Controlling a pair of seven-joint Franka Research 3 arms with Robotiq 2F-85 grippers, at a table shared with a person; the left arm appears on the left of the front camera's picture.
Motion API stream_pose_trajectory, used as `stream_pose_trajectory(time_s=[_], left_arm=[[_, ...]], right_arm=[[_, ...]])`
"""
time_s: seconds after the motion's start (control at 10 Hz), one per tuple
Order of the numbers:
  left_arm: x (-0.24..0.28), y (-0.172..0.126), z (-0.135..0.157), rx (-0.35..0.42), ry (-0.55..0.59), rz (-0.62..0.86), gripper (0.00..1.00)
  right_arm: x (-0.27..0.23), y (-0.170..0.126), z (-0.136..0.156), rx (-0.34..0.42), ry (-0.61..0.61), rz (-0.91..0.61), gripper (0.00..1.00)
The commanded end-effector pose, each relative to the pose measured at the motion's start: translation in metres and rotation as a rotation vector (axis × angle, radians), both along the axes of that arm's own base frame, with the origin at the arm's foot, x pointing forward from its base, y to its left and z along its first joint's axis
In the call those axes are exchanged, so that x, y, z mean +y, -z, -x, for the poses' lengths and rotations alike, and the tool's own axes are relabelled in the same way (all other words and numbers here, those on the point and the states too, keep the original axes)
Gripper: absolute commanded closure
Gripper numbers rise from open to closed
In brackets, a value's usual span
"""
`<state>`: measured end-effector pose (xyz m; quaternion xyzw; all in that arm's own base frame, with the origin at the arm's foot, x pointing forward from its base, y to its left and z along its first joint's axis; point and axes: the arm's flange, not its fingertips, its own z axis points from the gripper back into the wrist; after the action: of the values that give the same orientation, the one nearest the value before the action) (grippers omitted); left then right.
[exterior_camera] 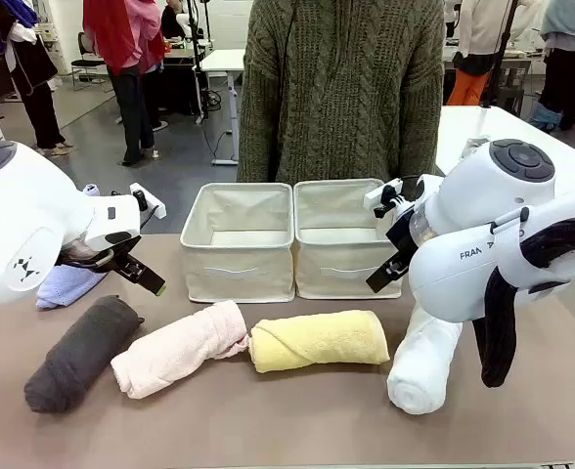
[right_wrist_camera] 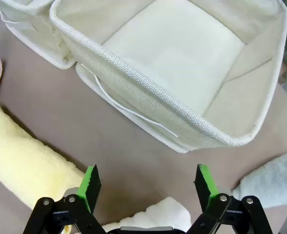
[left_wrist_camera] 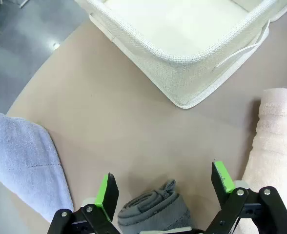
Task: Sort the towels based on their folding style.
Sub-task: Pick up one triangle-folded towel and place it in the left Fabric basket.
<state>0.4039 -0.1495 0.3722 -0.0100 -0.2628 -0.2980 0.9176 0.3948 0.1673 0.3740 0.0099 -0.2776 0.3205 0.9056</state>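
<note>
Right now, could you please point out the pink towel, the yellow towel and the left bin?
pink towel (exterior_camera: 180,349), front view, middle of the roll.
yellow towel (exterior_camera: 319,340), front view, middle of the roll.
left bin (exterior_camera: 237,278), front view, front wall.

Bright, even light falls from overhead. The yellow rolled terry towel (exterior_camera: 319,340) casts a soft, narrow shadow on the matte brown tabletop (exterior_camera: 297,420). The front view is sharp. The wrist views bow the rim of the cream fabric bin (right_wrist_camera: 133,70), and a small glint marks the grey floor (left_wrist_camera: 36,44).

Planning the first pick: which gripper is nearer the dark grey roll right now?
Left. The left gripper hangs open just above one end of the dark grey roll. The right gripper is across the table, open above the white roll.
</note>
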Motion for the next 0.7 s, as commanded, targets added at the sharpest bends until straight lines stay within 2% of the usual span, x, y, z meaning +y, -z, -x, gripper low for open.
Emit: stream_pose_trajectory(time_s=[0.0, 0.6], left_arm=[[-0.0001, 0.0000, 0.0001, 0.000, 0.000, 0.000, 0.00], [-0.0001, 0.0000, 0.0001, 0.000, 0.000, 0.000, 0.00]], right_arm=[[0.0000, 0.0000, 0.0000, 0.000, 0.000, 0.000, 0.00], [0.0000, 0.0000, 0.0000, 0.000, 0.000, 0.000, 0.00]])
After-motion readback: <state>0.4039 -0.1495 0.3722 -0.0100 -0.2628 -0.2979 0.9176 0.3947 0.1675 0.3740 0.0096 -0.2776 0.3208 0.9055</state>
